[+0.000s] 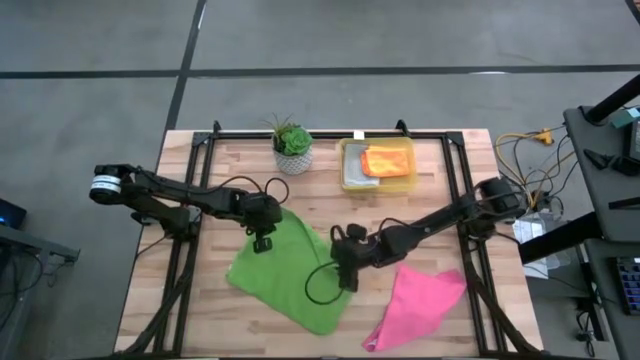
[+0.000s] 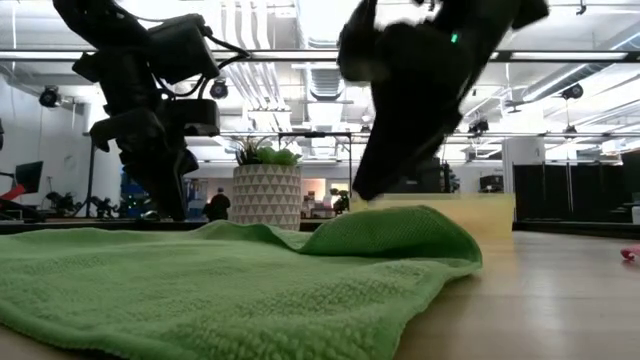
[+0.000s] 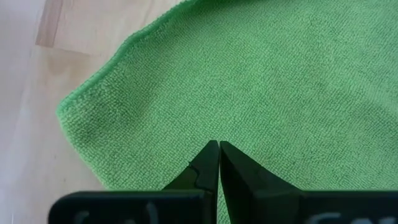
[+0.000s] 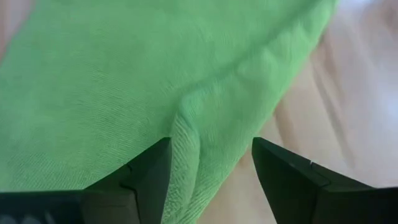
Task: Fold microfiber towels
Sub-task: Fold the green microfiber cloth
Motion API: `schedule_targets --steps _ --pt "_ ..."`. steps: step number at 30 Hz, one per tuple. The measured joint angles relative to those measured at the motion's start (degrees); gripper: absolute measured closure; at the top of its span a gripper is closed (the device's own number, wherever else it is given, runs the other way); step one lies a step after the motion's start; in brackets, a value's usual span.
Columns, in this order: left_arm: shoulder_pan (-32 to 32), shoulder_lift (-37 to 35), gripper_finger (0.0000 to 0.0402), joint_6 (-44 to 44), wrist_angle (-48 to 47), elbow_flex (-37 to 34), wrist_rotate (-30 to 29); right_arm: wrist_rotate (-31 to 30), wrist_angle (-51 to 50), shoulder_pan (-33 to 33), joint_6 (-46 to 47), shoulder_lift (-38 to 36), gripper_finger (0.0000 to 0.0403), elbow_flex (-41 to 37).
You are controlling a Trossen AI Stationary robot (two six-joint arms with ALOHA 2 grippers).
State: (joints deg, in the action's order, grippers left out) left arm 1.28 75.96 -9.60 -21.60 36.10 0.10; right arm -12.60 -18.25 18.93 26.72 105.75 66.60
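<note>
Right tool (image 4: 211,171) open above raised ridge at green towel (image 1: 285,268) edge, fingers astride pucker. Left tool (image 3: 219,163) closed, tip over towel's far corner. Towel lies mid-counter (image 1: 470,330), pink towel (image 1: 420,303) just beside. Judgement: pinch ridge deep, both layers, before lifting; left pins corner. Low view alone shows fold's height; high view alone shows orange towel (image 1: 386,160) in bin (image 1: 350,178).
</note>
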Motion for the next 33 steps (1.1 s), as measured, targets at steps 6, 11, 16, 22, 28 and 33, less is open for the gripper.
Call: schedule_targets --steps 6,11,16,22,28,33 --pt "0.0 0.01 0.0402 2.21 0.1 0.0 0.02 6.51 0.26 -2.16 9.38 3.03 0.0184 -0.5" --pt "-0.02 0.0 0.0402 2.53 0.13 0.0 0.07 8.55 0.38 -1.63 8.85 3.18 0.0187 -0.5" --pt "0.0 0.0 0.0402 2.53 0.15 0.0 0.08 8.61 0.33 -0.09 5.86 3.11 0.0201 -0.5" --pt "-0.02 0.02 0.0402 2.53 0.15 0.0 0.11 8.75 0.53 0.62 5.64 3.11 0.0223 -0.5" --pt "-0.14 0.02 0.0402 2.47 0.14 0.0 0.24 14.75 5.27 1.56 2.16 3.11 0.0245 -0.5" --pt "-0.28 0.02 0.0402 1.99 0.13 0.0 0.26 17.73 7.33 3.13 -0.38 3.11 0.026 -0.5"
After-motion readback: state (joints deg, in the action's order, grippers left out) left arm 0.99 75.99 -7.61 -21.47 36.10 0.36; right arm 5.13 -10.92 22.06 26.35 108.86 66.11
